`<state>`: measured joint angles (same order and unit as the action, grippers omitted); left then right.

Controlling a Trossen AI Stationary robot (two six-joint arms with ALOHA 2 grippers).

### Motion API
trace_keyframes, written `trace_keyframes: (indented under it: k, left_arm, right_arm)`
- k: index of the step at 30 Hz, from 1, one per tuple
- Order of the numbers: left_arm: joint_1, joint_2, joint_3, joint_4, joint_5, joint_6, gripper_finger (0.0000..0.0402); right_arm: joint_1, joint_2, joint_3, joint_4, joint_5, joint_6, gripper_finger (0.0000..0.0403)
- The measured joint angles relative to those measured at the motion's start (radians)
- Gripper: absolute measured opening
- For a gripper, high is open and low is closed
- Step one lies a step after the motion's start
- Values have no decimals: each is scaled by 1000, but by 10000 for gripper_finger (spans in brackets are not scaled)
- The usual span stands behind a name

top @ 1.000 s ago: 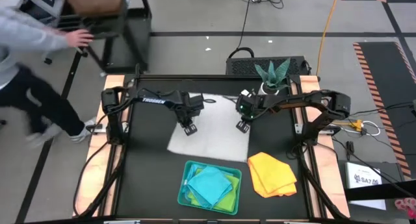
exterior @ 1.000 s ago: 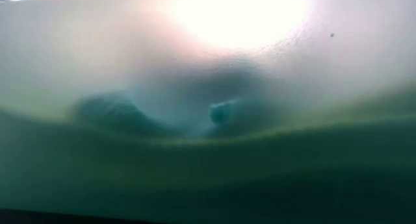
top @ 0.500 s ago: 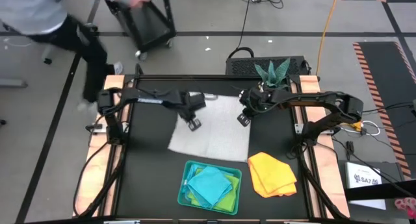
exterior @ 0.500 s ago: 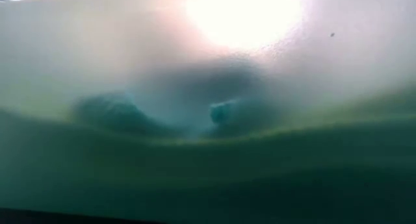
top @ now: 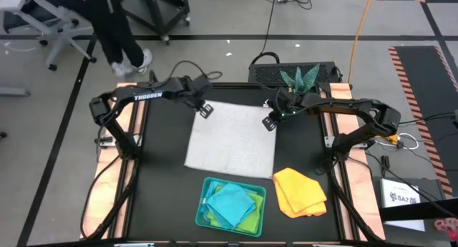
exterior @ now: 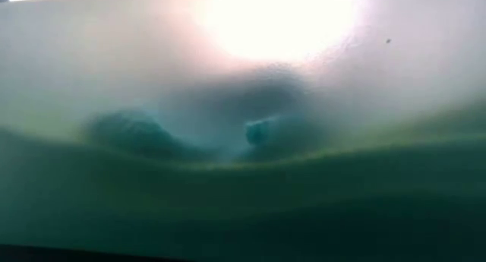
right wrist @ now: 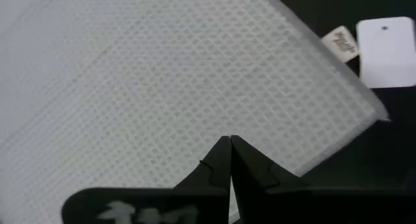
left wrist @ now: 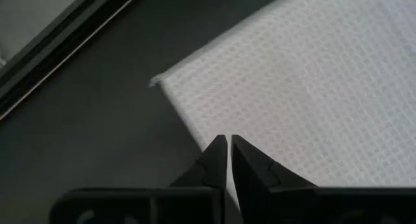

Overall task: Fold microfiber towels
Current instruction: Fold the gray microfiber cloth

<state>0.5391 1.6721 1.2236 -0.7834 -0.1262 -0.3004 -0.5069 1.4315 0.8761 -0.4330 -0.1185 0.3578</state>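
The pale grey-white square microfiber towel with a fine waffle weave (top: 232, 137) is spread flat at the middle of the black table top (top: 161, 190), apparently laid open so that its far corners can be taken for a fold. The left gripper (top: 205, 111) is held just over its far left corner and the right gripper (top: 270, 123) at its far right edge, each with fingers pinched together and nothing seen between them. Nearer the front, turquoise and lime green soft cloths (top: 232, 204) are piled in the teal rectangular plastic tray (top: 202, 207), and the crumpled yellow-orange cloth (top: 299, 192) is left beside it on the table.
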Motion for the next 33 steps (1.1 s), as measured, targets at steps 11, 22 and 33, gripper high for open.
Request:
trace_keyframes:
  k: [11,22,33]
  left_arm:
    - [90,12,2,25,98,108,26]
    - [171,17,2,29,169,200,27]
    - [258,168,3,53,267,224,92]
  right_arm:
    - [-98,0,0,-19,35,-32,6]
    - [-114,5,0,-99,9,24,110]
    - [-102,4,0,-99,-17,76,131]
